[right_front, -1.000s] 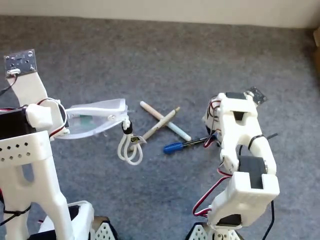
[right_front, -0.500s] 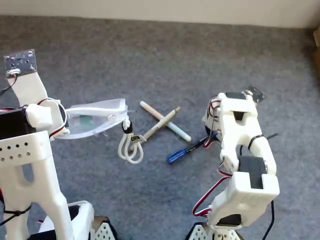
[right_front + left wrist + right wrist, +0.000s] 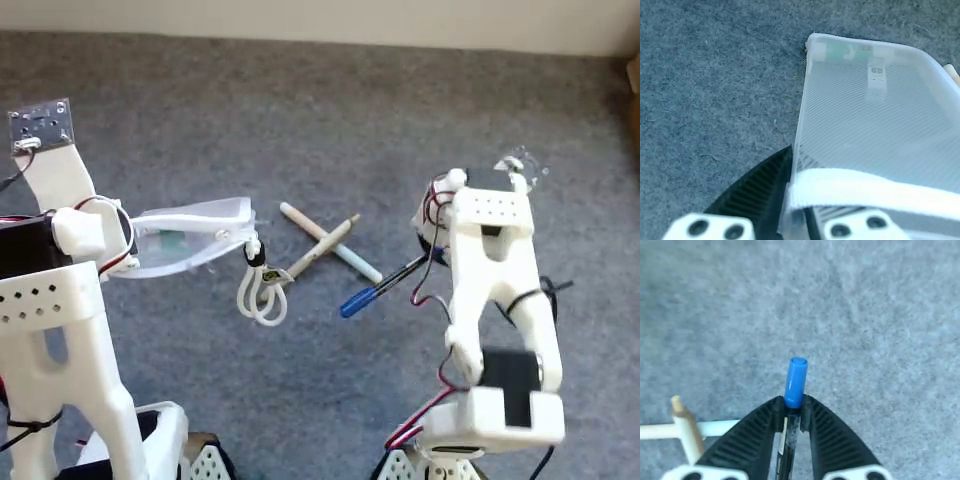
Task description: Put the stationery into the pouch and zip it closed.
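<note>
Clamps the clear-barrelled blue-capped pen between the jaws of the right gripper, centre right of the high view. Pinches the translucent ribbed plastic pouch, centre left, in the jaws of the left gripper, closed on its edge. Between them, crossed on the grey felt tabletop: a white pen and a wooden pencil.

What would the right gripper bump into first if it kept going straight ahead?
Probably just the grey carpet: the right gripper, shut on the blue pen, points at a bare patch beyond the pen's cap, though depth is unclear.
</note>
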Controlling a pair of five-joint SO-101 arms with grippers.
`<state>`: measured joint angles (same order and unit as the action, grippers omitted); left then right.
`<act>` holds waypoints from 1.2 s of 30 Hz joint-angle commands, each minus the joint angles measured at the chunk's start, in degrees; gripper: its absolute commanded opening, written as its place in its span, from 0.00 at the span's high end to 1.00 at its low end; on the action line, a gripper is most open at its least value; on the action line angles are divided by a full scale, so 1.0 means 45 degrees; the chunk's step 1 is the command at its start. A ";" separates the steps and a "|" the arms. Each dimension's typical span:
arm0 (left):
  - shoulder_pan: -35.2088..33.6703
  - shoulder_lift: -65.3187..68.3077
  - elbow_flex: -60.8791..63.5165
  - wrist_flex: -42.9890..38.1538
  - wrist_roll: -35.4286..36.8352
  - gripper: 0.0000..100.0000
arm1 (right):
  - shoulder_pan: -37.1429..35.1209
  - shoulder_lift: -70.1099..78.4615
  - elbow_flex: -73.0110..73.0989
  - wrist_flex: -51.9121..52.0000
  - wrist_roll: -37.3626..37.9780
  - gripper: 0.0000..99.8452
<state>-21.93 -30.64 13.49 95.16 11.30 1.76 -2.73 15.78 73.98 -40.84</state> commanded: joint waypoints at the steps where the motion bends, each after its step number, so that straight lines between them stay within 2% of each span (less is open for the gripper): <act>1: -0.0186 0.0088 0.0107 -0.0195 0.0078 0.99 | 0.0049 -0.2081 0.0400 0.0088 0.0195 0.99; 5: -0.0166 0.0088 0.0107 -0.0195 0.0098 0.99 | -0.0029 -0.4015 0.1280 0.0010 0.0195 0.99; 11: -0.0166 0.0088 0.0088 -0.0254 0.0098 0.99 | -0.1280 -0.6418 0.2569 -0.0010 0.1289 0.99; 20: 0.0107 0.0088 0.0010 -0.0176 0.0098 0.99 | -0.2393 -0.9250 0.3096 -0.0010 0.1778 0.99; 30: 0.0322 0.0088 0.0010 -0.0254 0.0117 0.99 | -0.5050 -1.3099 0.2999 -0.0107 0.3184 0.99; 36: 0.0322 0.0088 0.0010 -0.0274 0.0117 0.99 | -0.6672 -1.4252 0.3116 -0.2198 0.4493 0.99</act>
<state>-21.67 -30.64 13.49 95.16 11.30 -24.70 -64.35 30.29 68.97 -24.22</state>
